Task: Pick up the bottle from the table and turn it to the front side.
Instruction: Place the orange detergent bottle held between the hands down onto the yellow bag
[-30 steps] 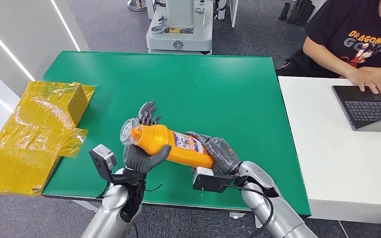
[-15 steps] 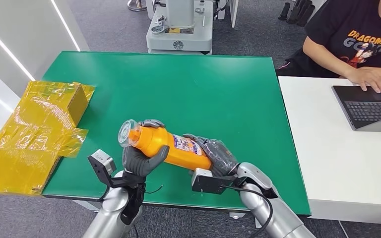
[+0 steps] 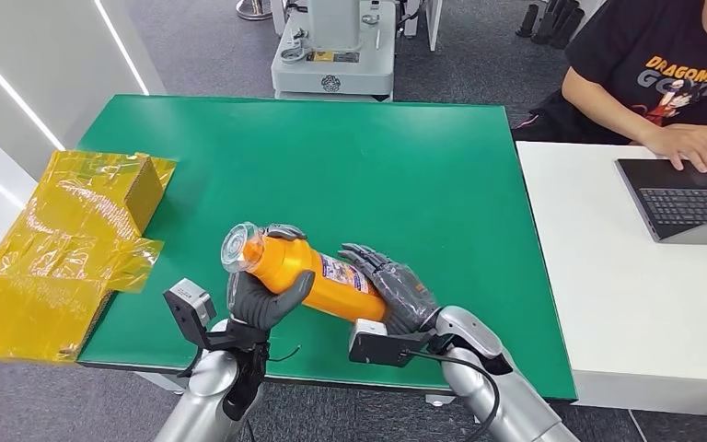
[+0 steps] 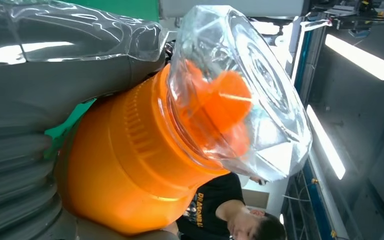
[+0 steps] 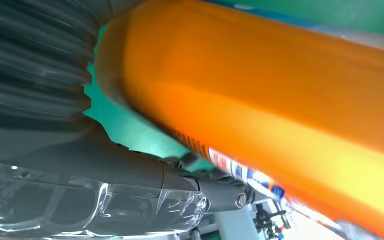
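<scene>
While left hand (image 3: pixel 262 296) clamps the bottle (image 3: pixel 308 274) near its cap above the table (image 3: pixel 405 166), right hand (image 3: pixel 396 290) fingers look spread, probably just cupping the base; roll slowly, label up.

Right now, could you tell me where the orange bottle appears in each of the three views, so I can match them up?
Head view: the orange bottle lies tilted low in the middle, above the green table, between the left hand and the right hand.
Left wrist view: its neck and clear cap show close up.
Right wrist view: its orange body runs across the picture.
Shared landmark: the bottle's printed label, also seen at.
</scene>
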Robot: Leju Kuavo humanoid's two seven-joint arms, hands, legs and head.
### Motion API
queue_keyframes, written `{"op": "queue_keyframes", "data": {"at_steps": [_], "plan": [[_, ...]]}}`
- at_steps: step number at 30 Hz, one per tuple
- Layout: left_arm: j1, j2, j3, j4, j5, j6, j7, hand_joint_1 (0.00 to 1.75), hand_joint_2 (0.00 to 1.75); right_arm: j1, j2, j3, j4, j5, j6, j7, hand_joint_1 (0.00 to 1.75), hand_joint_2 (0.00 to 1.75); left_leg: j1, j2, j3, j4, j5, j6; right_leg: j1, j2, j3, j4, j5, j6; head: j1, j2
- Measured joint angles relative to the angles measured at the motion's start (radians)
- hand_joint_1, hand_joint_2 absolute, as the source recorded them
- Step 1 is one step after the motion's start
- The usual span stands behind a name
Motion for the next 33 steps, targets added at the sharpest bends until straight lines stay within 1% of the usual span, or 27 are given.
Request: {"op": "queue_keyframes", "data": {"at_steps": [4, 8, 13, 17, 21, 25, 28, 31, 33], "plan": [[-0.002, 0.002, 0.003, -0.002, -0.001, 0.007, 0.000, 1.75, 1.75, 0.024, 0.000, -0.002, -0.033, -0.001, -0.053, 0.025, 0.00, 1.75, 0.000, 0.000, 0.000, 0.000, 0.000, 0.000, 0.000, 0.000, 0.000, 0.000, 0.000, 0.000, 0.000, 0.000], [-0.005, 0.009, 0.008, -0.007, -0.011, 0.024, -0.003, 1.75, 1.75, 0.063, 0.001, -0.016, -0.086, -0.009, -0.139, 0.039, 0.00, 1.75, 0.000, 0.000, 0.000, 0.000, 0.000, 0.000, 0.000, 0.000, 0.000, 0.000, 0.000, 0.000, 0.000, 0.000], [-0.010, 0.034, 0.021, -0.026, -0.053, 0.062, -0.018, 1.75, 1.75, 0.134, 0.024, -0.045, -0.168, -0.107, -0.279, 0.006, 0.00, 1.75, 0.000, 0.000, 0.000, -0.001, 0.000, 0.000, 0.000, 0.000, 0.000, 0.000, 0.000, 0.000, 0.000, 0.000], [-0.024, 0.061, 0.034, -0.061, -0.109, 0.075, -0.009, 1.75, 1.75, 0.188, 0.041, -0.045, -0.220, -0.154, -0.338, -0.009, 0.00, 1.75, 0.000, 0.000, 0.000, -0.001, 0.000, 0.000, 0.000, 0.000, 0.000, 0.000, 0.000, 0.000, 0.000, 0.000], [-0.038, 0.097, 0.054, -0.101, -0.187, 0.073, 0.029, 1.75, 1.75, 0.243, 0.057, -0.045, -0.271, -0.269, -0.360, -0.025, 0.00, 1.75, 0.000, 0.000, 0.000, -0.001, 0.000, 0.000, 0.000, 0.000, 0.000, 0.000, 0.000, 0.000, 0.000, 0.000], [-0.044, 0.118, 0.071, -0.125, -0.208, 0.071, 0.040, 1.75, 1.75, 0.269, 0.065, -0.045, -0.300, -0.317, -0.357, -0.023, 0.00, 1.75, 0.000, 0.000, 0.000, -0.001, 0.000, 0.000, 0.000, 0.000, 0.000, 0.000, 0.000, 0.000, 0.000, 0.000], [-0.048, 0.143, 0.077, -0.132, -0.257, 0.106, 0.055, 1.75, 1.75, 0.286, 0.077, -0.050, -0.311, -0.421, -0.339, -0.007, 0.00, 1.75, 0.000, 0.000, 0.000, -0.001, 0.000, 0.000, 0.000, 0.000, 0.000, 0.000, 0.000, 0.000, 0.000, 0.000], [-0.058, 0.196, 0.090, -0.134, -0.321, 0.185, 0.070, 1.75, 1.75, 0.309, 0.086, -0.058, -0.316, -0.471, -0.351, 0.001, 0.00, 1.75, 0.000, 0.001, 0.000, -0.001, 0.000, 0.000, 0.000, 0.001, -0.001, 0.000, 0.000, 0.000, 0.000, 0.000], [-0.073, 0.251, 0.100, -0.135, -0.386, 0.230, 0.089, 1.75, 1.75, 0.323, 0.087, -0.061, -0.322, -0.484, -0.361, -0.001, 0.00, 1.75, 0.001, 0.001, 0.000, -0.001, 0.000, 0.000, 0.001, 0.001, -0.001, 0.001, -0.001, -0.001, 0.000, 0.000]]}}
